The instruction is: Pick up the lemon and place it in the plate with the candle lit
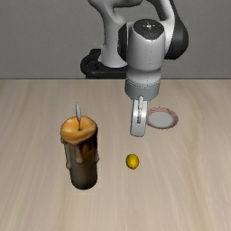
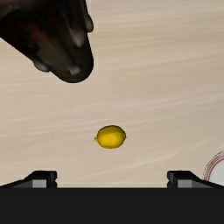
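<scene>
In the exterior view, your pincer (image 1: 137, 124) hangs above the pale wooden tabletop (image 1: 36, 117), holding nothing. The small yellow lemon (image 1: 133, 161) lies on the table, a little ahead of it and below. The small white plate with a red rim (image 1: 168, 118) sits near its side. The dark brown candle with an orange top (image 1: 80, 152) stands well apart, off the plate.

You're in the approach step. The next move, I judge, calls for a straight descent over the lemon.

In the wrist view, the fingertips (image 2: 41, 178) stand wide apart and empty, with the lemon ahead of their gap. The table is bare grain, and a plain grey wall (image 1: 36, 36) stands behind.
</scene>
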